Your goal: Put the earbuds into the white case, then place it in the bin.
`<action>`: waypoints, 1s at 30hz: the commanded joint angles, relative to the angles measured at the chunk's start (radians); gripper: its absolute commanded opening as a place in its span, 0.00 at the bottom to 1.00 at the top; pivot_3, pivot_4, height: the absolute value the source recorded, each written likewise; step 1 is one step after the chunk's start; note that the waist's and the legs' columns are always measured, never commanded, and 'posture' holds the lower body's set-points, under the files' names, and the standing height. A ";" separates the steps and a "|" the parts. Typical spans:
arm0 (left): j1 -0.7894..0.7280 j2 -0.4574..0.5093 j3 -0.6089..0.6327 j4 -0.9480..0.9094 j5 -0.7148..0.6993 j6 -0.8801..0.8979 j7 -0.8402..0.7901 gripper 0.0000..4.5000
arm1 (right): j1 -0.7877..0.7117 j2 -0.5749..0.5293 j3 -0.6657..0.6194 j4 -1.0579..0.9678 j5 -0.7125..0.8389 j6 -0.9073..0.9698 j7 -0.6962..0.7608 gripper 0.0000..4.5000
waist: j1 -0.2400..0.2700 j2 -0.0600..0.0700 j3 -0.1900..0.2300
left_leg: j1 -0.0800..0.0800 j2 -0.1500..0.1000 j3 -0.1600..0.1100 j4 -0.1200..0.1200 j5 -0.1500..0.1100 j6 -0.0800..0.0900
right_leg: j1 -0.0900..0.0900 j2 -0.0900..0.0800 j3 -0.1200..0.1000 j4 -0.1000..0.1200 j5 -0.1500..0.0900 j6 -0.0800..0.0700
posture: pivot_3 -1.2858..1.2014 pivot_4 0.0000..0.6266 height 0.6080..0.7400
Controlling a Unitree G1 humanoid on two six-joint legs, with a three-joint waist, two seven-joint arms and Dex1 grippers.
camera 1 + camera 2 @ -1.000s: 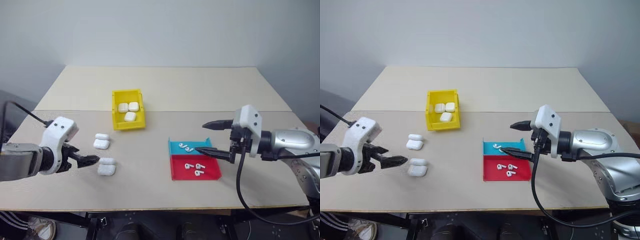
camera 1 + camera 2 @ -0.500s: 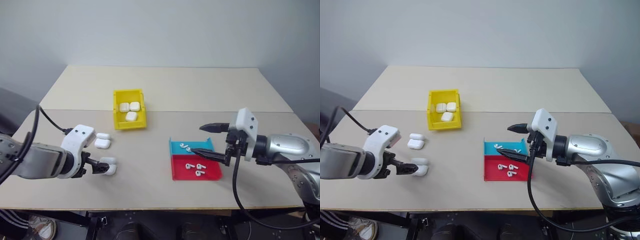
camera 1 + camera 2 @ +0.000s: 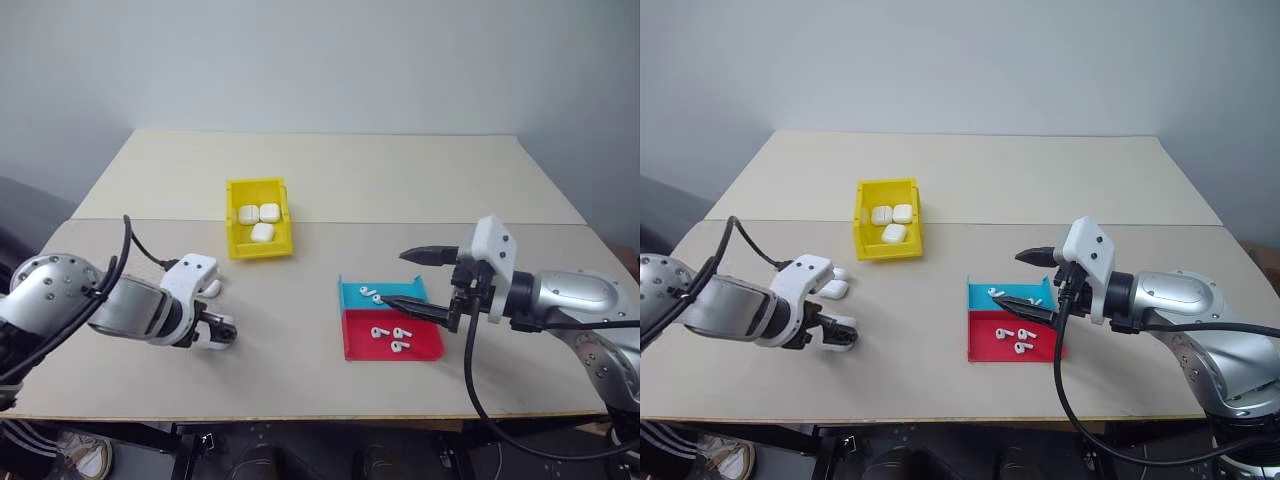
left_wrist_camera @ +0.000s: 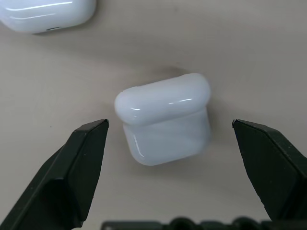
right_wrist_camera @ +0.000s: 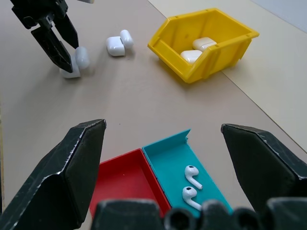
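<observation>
The left gripper (image 4: pixel 168 139) is angled down over the near-left part of the tabletop (image 3: pixel 400 170), its two black fingers (image 4: pixel 81 163) spread wide on either side of a white case (image 4: pixel 163 117) that lies closed on the surface; there is clear space between each fingertip and the case, so nothing is gripped. A second white case (image 3: pixel 211 288) lies just beyond it, toward the left edge of the tabletop, partly hidden behind the white wrist housing. The yellow bin (image 3: pixel 257 218) sits further back, left of the middle of the tabletop, with three more closed cases (image 3: pixel 259 221) lying inside it. Over on the right half, the red-and-teal tray (image 3: pixel 390 320) rests toward the front edge: two earbuds (image 5: pixel 192 184) lie in the teal compartment and three more (image 3: pixel 390 336) in the red one. The right gripper (image 3: pixel 418 282) hangs above the back of that tray, pointing across toward the left, jaws fully apart and empty, the lower finger over the teal compartment without touching the earbuds as far as I can make out. A black cable loops down from the right wrist past the front edge of the tabletop.
</observation>
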State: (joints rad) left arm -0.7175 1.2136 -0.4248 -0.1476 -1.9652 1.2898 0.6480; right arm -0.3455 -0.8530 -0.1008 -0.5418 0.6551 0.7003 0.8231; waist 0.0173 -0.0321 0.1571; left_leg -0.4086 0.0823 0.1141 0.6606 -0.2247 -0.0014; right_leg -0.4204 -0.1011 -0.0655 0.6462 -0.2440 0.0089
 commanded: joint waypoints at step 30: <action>0.060 -0.117 0.031 0.039 -0.007 -0.001 0.202 1.00 | 0.008 0.019 -0.016 -0.053 0.028 0.003 -0.039 0.99 | 0.001 0.001 -0.001 | 0.004 0.000 -0.001 0.000 0.000 -0.001 | 0.003 0.000 0.000 0.001 0.000 0.000 | 0.52 0.24 1.00</action>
State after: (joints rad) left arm -0.6726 1.1082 -0.4055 -0.1073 -1.9697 1.3093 0.8261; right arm -0.3373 -0.8351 -0.0970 -0.5607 0.6721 0.7091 0.7857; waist 0.0185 -0.0309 0.1564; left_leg -0.4047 0.0820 0.1130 0.6607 -0.2243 -0.0019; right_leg -0.4170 -0.1016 -0.0654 0.6470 -0.2441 0.0089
